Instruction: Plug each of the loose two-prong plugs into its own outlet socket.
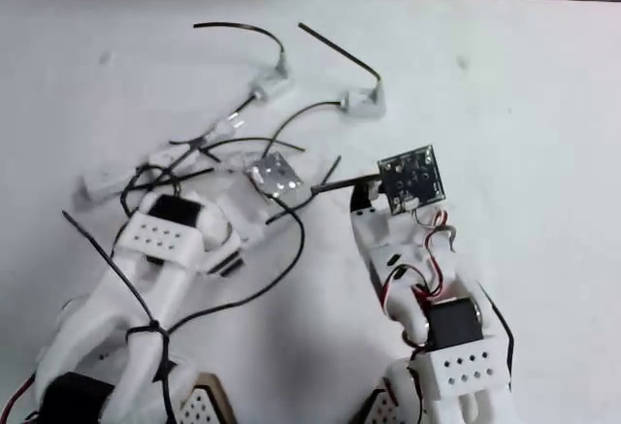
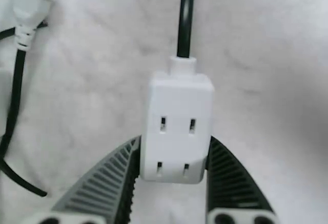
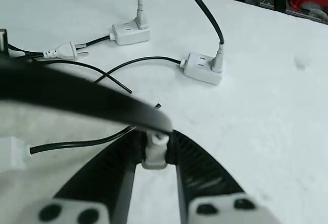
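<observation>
My left gripper (image 2: pixel 171 175) is shut on a white outlet block (image 2: pixel 178 129) with two pairs of bare slots, its black cord running away from me. A loose white two-prong plug (image 2: pixel 25 3) lies on the table beside it. My right gripper (image 3: pixel 154 157) is shut on a small white plug (image 3: pixel 155 151), whose black cord trails off sideways. In the high view this right gripper (image 1: pixel 364 191) sits near the table's middle, close to the left gripper (image 1: pixel 254 206). Another loose plug (image 3: pixel 64 51) lies farther off.
Two more white outlet blocks (image 1: pixel 270 82) (image 1: pixel 361 104) lie toward the back of the white table (image 1: pixel 524 104), each with a plug and black cord in it. Black cords (image 1: pixel 243 143) tangle around the left arm. Open table lies to the right.
</observation>
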Robot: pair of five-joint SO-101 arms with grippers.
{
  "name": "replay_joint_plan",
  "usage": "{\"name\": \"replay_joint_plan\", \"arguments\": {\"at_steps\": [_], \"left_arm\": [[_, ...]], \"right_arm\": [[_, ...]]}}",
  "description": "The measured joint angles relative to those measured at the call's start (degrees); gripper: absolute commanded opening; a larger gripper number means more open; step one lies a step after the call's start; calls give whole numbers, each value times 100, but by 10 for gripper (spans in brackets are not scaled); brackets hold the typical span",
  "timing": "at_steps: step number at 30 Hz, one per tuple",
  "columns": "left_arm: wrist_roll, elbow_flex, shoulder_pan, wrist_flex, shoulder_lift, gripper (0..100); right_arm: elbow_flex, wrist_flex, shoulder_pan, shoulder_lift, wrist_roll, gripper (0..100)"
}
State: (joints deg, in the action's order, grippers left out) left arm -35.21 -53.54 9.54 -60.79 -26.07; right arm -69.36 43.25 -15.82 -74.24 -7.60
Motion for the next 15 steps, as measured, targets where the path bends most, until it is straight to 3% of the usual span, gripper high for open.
{"name": "replay_joint_plan", "arguments": {"at_steps": [6, 15], "left_arm": [[484, 53, -62, 53, 0, 288], [484, 1380, -633, -1398, 0, 286]], "right_arm": [[0, 0, 0, 0, 0, 18], [0, 149, -193, 0, 0, 18]]}}
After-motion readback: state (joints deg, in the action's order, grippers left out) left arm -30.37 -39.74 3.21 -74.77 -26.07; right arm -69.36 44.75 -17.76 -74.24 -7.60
